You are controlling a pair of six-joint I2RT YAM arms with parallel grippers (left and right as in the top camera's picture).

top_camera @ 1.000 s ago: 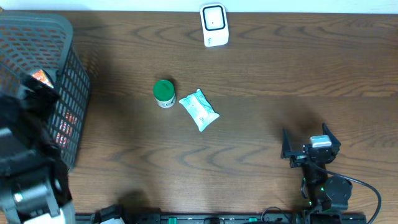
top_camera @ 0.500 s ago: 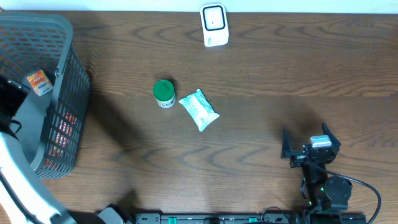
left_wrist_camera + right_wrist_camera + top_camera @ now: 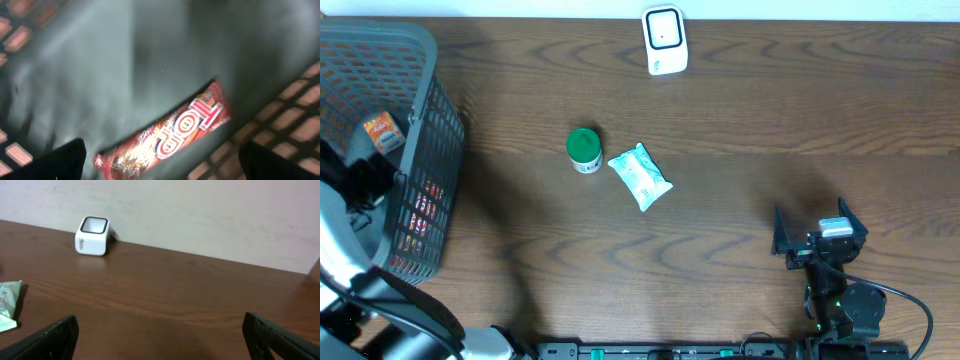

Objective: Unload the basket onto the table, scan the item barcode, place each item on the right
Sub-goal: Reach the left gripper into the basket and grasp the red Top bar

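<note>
While both grippers stand spread wide and empty, a red TOP snack packet [image 3: 170,137] lies on the floor of the grey mesh basket [image 3: 420,60].
The left gripper [image 3: 170,161] hangs inside the basket over that packet. From overhead an orange packet [image 3: 382,130] shows in the basket; I cannot tell whether it is the same one. The right gripper [image 3: 817,232] sits at the near right of the table [image 3: 740,120]. The white barcode scanner [image 3: 664,40] stands at the far edge. A green-lidded jar [image 3: 584,148] sits just beside a white-green pouch [image 3: 640,176].

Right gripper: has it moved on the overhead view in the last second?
No. The right gripper stays put and open, at the same spot below and right of the white scanner.
</note>
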